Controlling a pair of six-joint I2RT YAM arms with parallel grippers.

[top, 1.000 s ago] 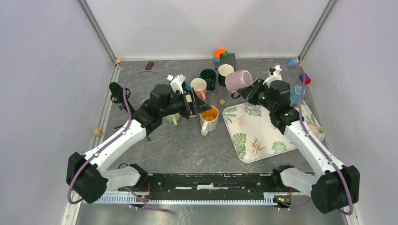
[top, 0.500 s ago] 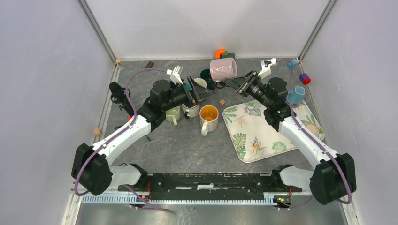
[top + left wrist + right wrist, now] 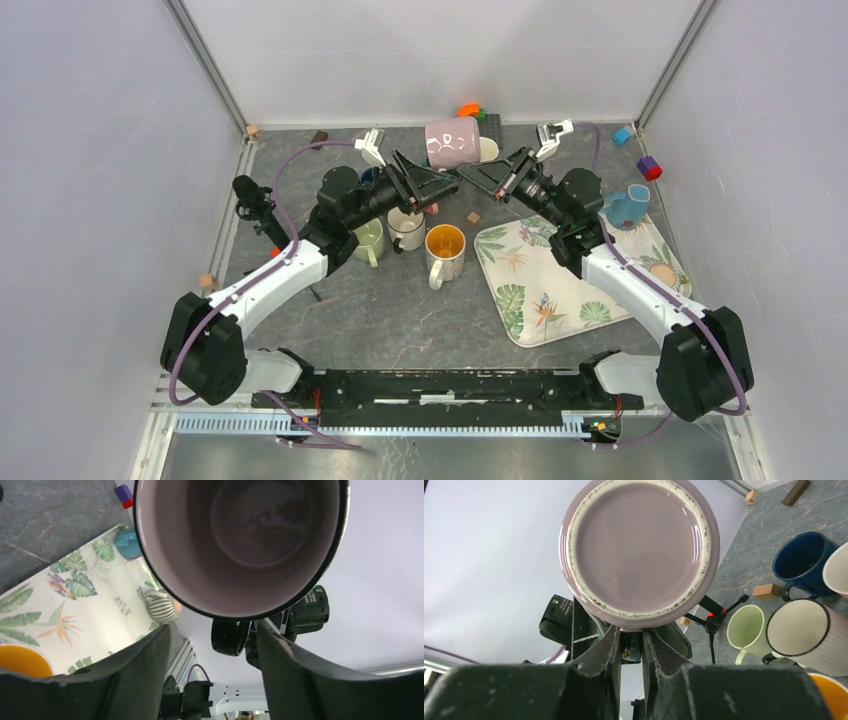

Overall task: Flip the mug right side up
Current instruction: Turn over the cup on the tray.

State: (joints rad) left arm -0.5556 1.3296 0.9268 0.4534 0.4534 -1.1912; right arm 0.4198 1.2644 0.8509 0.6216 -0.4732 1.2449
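Note:
The lilac mug [image 3: 452, 143] with a dark rim hangs in the air over the back of the table, lying sideways. My right gripper [image 3: 480, 178] is shut on its handle from below. In the right wrist view the mug's base [image 3: 639, 550] faces the camera, right above my right gripper [image 3: 630, 642]. My left gripper [image 3: 438, 186] is open just left of and below the mug. In the left wrist view the mug's open mouth [image 3: 240, 540] fills the top. My left gripper [image 3: 212, 640] stands below it, the fingers [image 3: 125, 675] wide apart and touching nothing.
Under the arms stand a yellow-lined mug [image 3: 445, 243], a white mug [image 3: 406, 226] and a pale green mug [image 3: 368, 240]. A leaf-print tray [image 3: 560, 290] lies at the right with a blue mug [image 3: 628, 205] and a striped cup [image 3: 663, 274]. Toy blocks [image 3: 468, 110] lie by the back wall.
My right gripper has lifted the lilac mug up and to the left, turning its mouth toward the left arm. My left gripper has risen and begun to close just under the mug.

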